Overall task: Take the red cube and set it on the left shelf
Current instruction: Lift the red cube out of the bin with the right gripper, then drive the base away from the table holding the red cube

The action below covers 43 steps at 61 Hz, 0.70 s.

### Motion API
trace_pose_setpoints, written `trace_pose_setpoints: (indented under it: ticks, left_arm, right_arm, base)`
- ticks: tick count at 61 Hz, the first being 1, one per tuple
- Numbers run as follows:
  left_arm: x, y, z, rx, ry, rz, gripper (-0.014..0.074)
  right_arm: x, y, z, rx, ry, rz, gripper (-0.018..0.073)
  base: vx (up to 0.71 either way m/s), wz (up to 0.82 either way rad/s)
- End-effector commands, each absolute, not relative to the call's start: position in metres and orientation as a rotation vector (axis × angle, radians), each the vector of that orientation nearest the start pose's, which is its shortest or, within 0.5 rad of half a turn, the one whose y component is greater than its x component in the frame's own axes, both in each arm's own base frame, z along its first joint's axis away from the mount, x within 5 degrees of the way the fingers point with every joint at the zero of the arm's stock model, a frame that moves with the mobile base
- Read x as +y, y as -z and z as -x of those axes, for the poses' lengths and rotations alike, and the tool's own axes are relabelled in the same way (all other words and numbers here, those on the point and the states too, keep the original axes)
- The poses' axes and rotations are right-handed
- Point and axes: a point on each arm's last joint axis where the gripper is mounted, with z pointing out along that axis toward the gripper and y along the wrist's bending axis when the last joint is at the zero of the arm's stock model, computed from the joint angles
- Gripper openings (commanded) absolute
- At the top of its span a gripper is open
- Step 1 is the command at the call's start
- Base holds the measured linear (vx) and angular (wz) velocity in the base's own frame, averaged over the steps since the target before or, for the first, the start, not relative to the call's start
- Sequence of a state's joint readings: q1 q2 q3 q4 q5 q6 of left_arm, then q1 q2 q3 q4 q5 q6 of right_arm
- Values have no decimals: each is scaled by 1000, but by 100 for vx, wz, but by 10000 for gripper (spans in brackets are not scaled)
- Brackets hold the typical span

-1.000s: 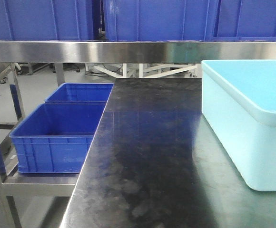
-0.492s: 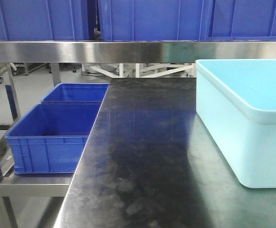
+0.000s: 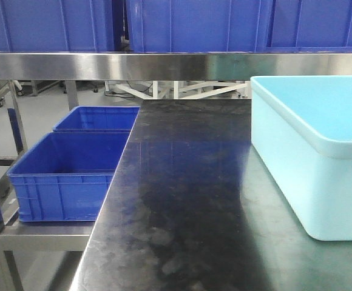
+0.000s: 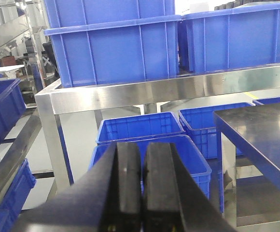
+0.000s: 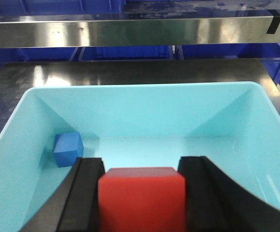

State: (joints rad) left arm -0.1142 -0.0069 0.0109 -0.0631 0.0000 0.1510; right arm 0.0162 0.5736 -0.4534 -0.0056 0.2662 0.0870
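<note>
Gripping red cube in right tool over pale tub; left tool closed, empty. We lift clear of rim, swing slowly toward left shelf, squeeze firm.

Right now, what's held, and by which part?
The right end effector clamps the red cube by its two opposite side faces; the left end effector is shut, empty.

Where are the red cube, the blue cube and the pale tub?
red cube (image 5: pixel 141 203), right wrist view, front face.
blue cube (image 5: pixel 65 155), right wrist view, front face.
pale tub (image 5: pixel 130 108), right wrist view, far wall.
</note>
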Motion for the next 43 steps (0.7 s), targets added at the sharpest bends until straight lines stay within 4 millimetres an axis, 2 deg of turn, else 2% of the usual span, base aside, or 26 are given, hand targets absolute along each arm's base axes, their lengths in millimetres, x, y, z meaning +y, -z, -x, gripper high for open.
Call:
trace_pose_setpoints:
  ticks: [1, 36, 43]
  left_arm:
    - [-6, -210, -57, 1427, 24, -143, 106]
    - [-6, -210, -57, 1427, 24, -143, 106]
    - [-6, -210, -57, 1427, 24, -143, 106]
  right_arm:
    - [1, -313, -123, 1756, -60, -55, 65]
    - [1, -313, -123, 1756, -60, -55, 65]
    - [1, -313, -123, 1756, -60, -55, 65]
  base:
    - [0, 0]
    - [0, 0]
    - [1, 29]
